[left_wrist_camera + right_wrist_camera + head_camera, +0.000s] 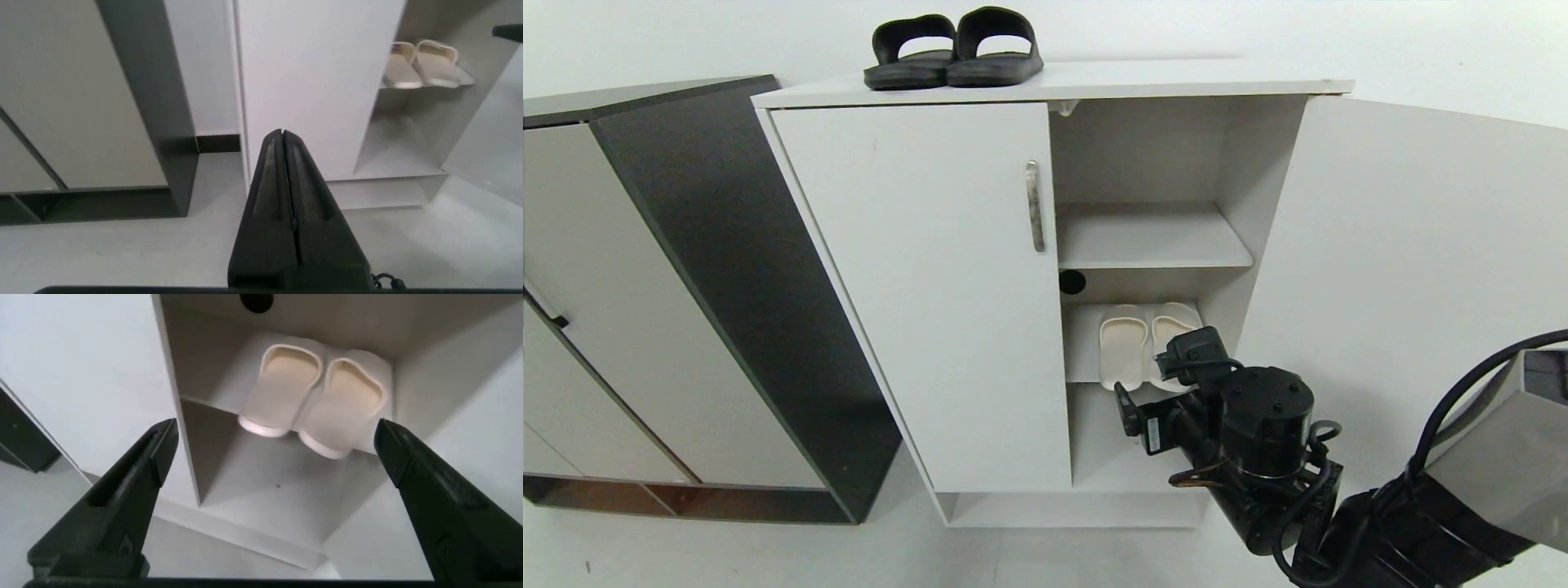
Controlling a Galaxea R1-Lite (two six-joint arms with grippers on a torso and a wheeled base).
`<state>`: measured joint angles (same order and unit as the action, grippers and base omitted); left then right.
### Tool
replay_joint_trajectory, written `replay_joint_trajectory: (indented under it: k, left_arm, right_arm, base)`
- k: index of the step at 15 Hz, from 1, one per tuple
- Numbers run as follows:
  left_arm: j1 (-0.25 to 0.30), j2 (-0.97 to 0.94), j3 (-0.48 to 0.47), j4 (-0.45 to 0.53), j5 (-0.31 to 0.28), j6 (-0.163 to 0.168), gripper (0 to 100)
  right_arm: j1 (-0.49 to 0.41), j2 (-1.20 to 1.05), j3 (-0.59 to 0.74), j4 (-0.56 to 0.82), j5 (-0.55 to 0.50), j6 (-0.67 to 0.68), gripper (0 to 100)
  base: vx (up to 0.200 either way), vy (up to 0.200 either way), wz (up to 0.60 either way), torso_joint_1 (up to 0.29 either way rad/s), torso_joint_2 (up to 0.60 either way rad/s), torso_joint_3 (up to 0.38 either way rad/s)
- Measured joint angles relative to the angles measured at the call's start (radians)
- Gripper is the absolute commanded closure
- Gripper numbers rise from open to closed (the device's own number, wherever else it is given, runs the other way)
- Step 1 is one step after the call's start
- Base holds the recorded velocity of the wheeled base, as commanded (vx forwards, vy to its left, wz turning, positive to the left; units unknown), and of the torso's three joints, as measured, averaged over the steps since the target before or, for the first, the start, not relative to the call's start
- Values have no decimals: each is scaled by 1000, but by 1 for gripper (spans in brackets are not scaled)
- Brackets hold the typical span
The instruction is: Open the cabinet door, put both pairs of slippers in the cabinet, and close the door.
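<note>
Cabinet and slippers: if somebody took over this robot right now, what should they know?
Grippers: left gripper shut and empty, back from the cabinet, facing its closed left door. The right gripper is open and empty, in front of the white slippers.
Things: white slippers on the lower shelf; black slippers on the cabinet top.
Done: right door open, white pair in.
Left: put the black pair in, close the door.

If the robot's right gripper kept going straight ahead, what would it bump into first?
Probably the white slippers on the cabinet shelf; the open right gripper points straight at them, though depth is unclear.
</note>
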<state>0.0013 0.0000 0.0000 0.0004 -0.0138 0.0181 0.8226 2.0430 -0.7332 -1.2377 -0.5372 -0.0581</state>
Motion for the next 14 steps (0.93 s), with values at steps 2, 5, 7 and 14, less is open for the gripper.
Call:
replay_joint_trajectory:
  k: [2, 5, 7, 14]
  left_arm:
    - [0, 0, 0, 0, 0, 0, 100]
    - [0, 0, 0, 0, 0, 0, 100]
    - [-1, 0, 0, 0, 0, 0, 100]
    - [0, 0, 0, 0, 0, 0, 100]
  right_arm:
    - [1, 0, 4, 0, 0, -2, 0]
    - [-6, -1, 13, -3, 1, -4, 0]
    - [-14, -1, 17, -18, 6, -4, 0]
    - [-35, 2, 45, -74, 58, -32, 0]
  base:
    - [0, 200, 0, -2, 5, 5]
    - [0, 200, 0, 1, -1, 4]
    - [0, 200, 0, 5, 0, 5]
    - [0, 143, 0, 1, 2, 1]
